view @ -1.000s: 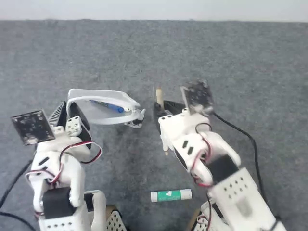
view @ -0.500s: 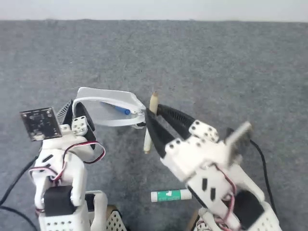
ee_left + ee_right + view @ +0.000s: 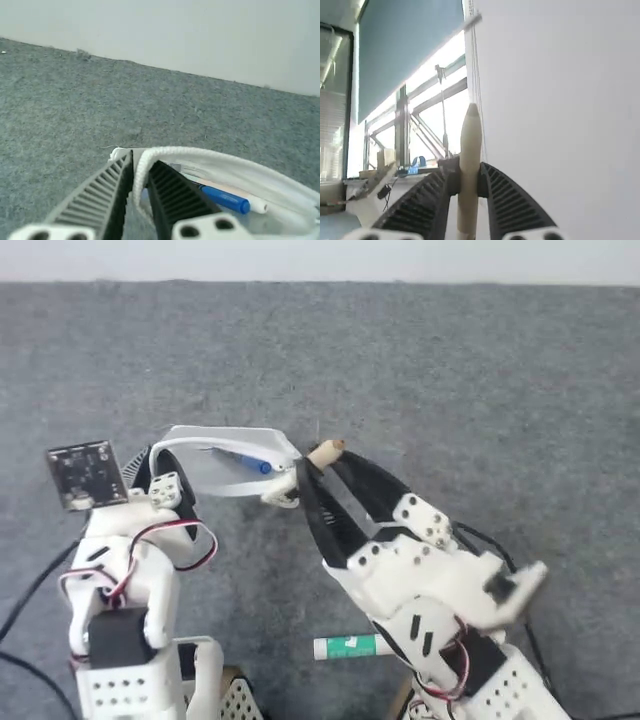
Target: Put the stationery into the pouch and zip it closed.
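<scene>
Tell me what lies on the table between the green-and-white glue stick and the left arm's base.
Nothing lies there. In the high view, the stretch from the glue stick to the left arm's base is bare grey carpet.

The white pouch (image 3: 228, 430) (image 3: 215, 158) sits at about 9 o'clock of the table's middle, lifted open with its mouth gaping. The left gripper (image 3: 150, 468) (image 3: 140, 165) pinches its rim at the 9 o'clock end. A blue pen (image 3: 240, 463) (image 3: 223, 198) lies lengthwise inside, beside what looks like a white pen, though that one is hard to make out. A beige pen (image 3: 325, 452) (image 3: 469, 150), possibly a pencil, has a tapered tip. It is clamped in the right gripper (image 3: 318, 466) (image 3: 468, 178), tilted, just at 3 o'clock of the pouch's zipper end. A green-and-white glue stick (image 3: 352, 646) lies flat on the grey carpet at 6 o'clock, well apart from the pouch, its length running 9 to 3.
</scene>
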{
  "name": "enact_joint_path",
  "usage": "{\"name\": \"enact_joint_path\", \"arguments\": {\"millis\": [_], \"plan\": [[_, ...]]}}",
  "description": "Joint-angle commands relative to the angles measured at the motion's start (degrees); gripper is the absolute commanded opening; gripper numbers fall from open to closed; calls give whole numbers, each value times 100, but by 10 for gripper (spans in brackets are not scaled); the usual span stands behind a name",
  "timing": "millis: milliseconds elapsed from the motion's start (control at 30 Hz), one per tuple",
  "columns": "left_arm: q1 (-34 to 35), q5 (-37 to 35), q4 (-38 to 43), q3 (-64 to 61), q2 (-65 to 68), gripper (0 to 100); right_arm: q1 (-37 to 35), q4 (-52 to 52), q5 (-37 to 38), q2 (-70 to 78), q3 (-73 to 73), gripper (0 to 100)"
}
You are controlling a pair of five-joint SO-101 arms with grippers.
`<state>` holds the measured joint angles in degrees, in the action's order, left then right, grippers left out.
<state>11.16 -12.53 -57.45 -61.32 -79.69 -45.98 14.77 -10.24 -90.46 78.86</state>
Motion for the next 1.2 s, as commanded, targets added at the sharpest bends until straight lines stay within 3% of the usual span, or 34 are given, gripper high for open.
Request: {"name": "enact_joint_path", "arguments": {"millis": [0,600,933,1167], "plan": [[-26,44,167,286,220,12,-48,541,123,523,-141,6],[-18,53,149,277,220,12,189,3240,167,4910,-862,6],[123,53,167,286,220,13,-426,3301,1433,5587,-360,13],[123,53,167,286,220,13,-541,2607,1451,5305,-211,205]]}}
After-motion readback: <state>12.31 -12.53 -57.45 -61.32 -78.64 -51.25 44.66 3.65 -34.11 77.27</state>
